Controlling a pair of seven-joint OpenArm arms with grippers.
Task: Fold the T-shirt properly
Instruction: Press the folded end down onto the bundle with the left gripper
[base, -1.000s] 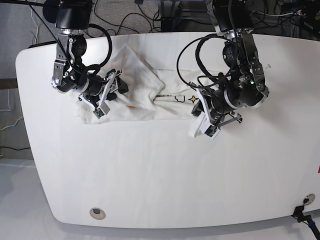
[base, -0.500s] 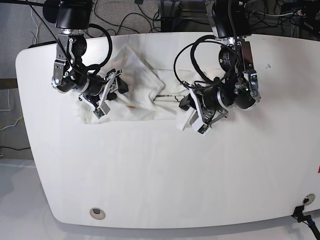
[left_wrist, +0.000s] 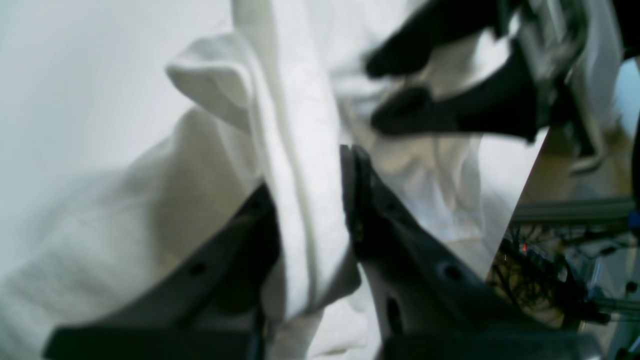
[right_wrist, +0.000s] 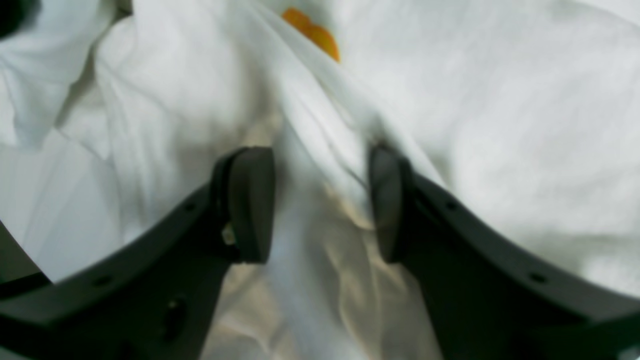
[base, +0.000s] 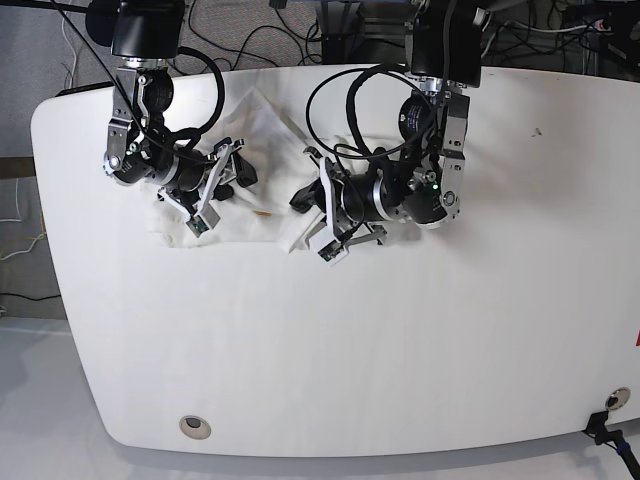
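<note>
Left wrist view, T-shirt (left_wrist: 305, 200) between gripper (left_wrist: 310, 220) fingers

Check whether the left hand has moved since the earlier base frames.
Yes: the left hand has moved leftward in the base view, toward the right hand.

Legible text: none showing in any view | Signs, brands, numbers: none presenting readably | Markings: a small orange patch (right_wrist: 312, 34) is showing in the right wrist view, forming no readable letter

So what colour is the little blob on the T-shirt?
The blob is orange; the right wrist view shows it best.
</note>
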